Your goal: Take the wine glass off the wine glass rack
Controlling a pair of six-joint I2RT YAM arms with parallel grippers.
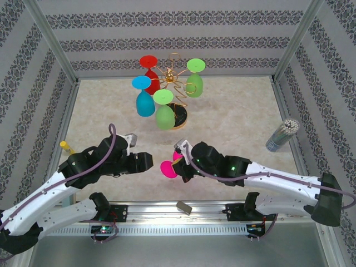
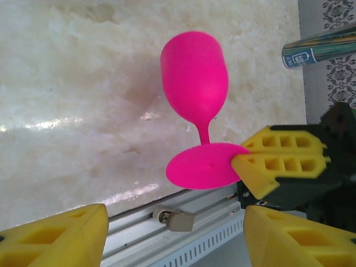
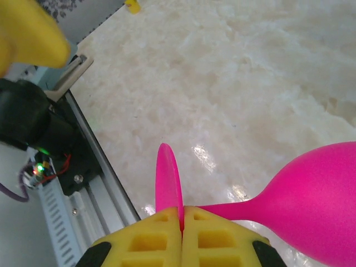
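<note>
**Pink glass held off the rack, four left hanging**

The pink wine glass (image 3: 311,211) is carried clear of the rack (image 1: 171,71); it is held at the near side of the tabletop (image 1: 233,111), between the two arms and well apart from the gold wire tree at the back. It is gripped by the right pincer (image 3: 182,222), whose yellow pads are closed flat on the rim of the foot; the stem and bowl are left free and are turned out sideways over the marble-patterned surface. The foot is probably chosen as the hold because a thin disc sits firmly between narrow pads, whereas the round bowl would be likely to slip. The bowl is not touching the surface.

The left pincer (image 2: 172,210) is set wide and holds nothing; it is pointed at the glass from just beside it, which suggests a handover or a steadying hold is being readied, though that is only a judgement.

On the rack four glasses are counted: one red glass (image 1: 150,75), one blue glass (image 1: 145,104) and two green glasses (image 1: 164,117); they are hung bowl-down by their feet in the wire loops. With the pink one, five glasses are seen in all. One tall canister (image 1: 282,135) is stood near the right wall; one small yellow piece (image 1: 67,147) is lying by the left wall.
</note>
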